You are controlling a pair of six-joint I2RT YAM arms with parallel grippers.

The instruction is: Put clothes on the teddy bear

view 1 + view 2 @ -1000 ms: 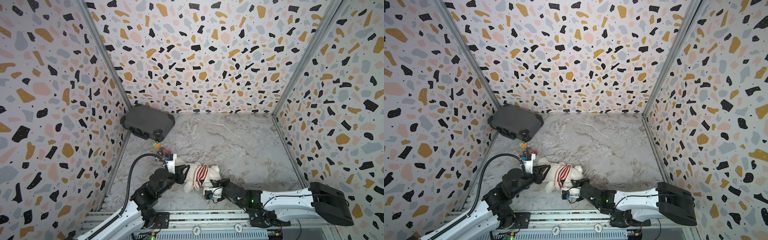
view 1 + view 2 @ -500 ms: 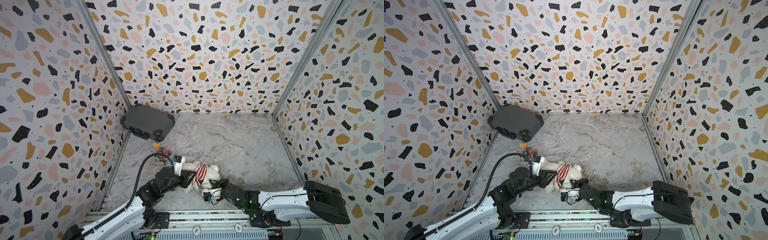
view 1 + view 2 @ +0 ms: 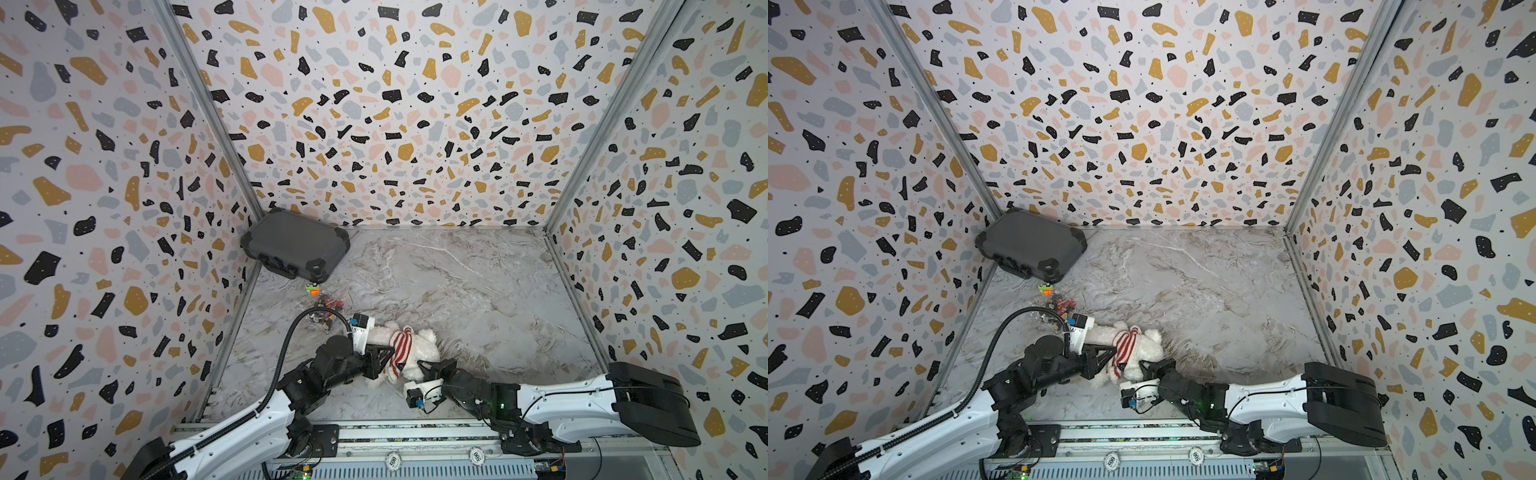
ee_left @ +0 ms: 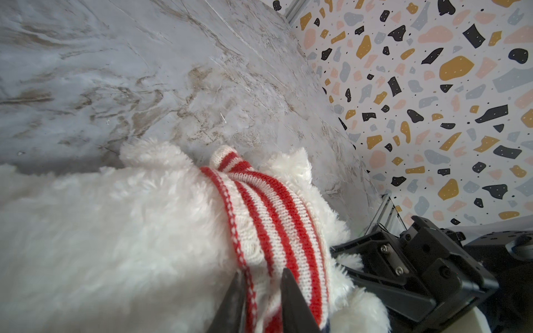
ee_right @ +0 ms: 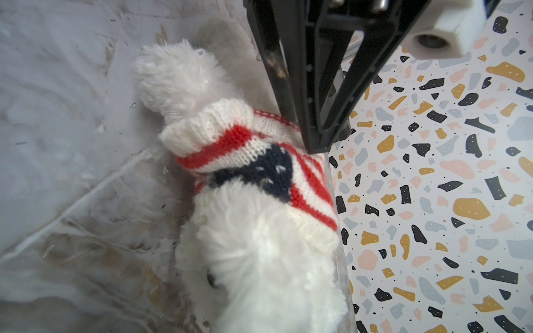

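Left gripper pinched the sweater hem between its tips; right gripper, clenched, touched the teddy bear at its tips

**Layout of the tabletop, both top views.** The teddy bear lies near the front edge, left of centre, with its head to the right. The sweater sits around its upper body. The left gripper meets the sweater's hem from the left. The right gripper lies against the head, on its front side. A hard case fills the back left corner, with a small cube just before it. A heap of small parts lies between cube and bear.
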